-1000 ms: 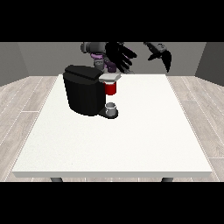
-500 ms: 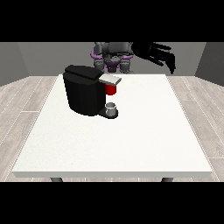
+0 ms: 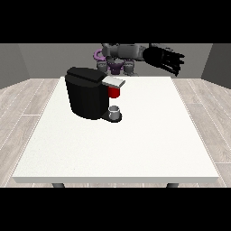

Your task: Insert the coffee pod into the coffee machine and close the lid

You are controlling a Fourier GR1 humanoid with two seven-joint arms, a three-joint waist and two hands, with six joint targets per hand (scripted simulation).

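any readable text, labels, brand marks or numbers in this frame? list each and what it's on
None to read.
Coffee machine: plain black body, grey lid, no brand or label showing.
Red thing at the machine: no marking.
Grey thing on the machine's base: no marking.
White table: blank.
Hand at the view's right: plain black.

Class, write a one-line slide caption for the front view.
Black coffee machine on a white table; one robot hand raised at the view's right.

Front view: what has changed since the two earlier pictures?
The hand that was over the coffee machine a second ago is gone from view. The hand at the view's right has stayed raised. The machine has not moved.
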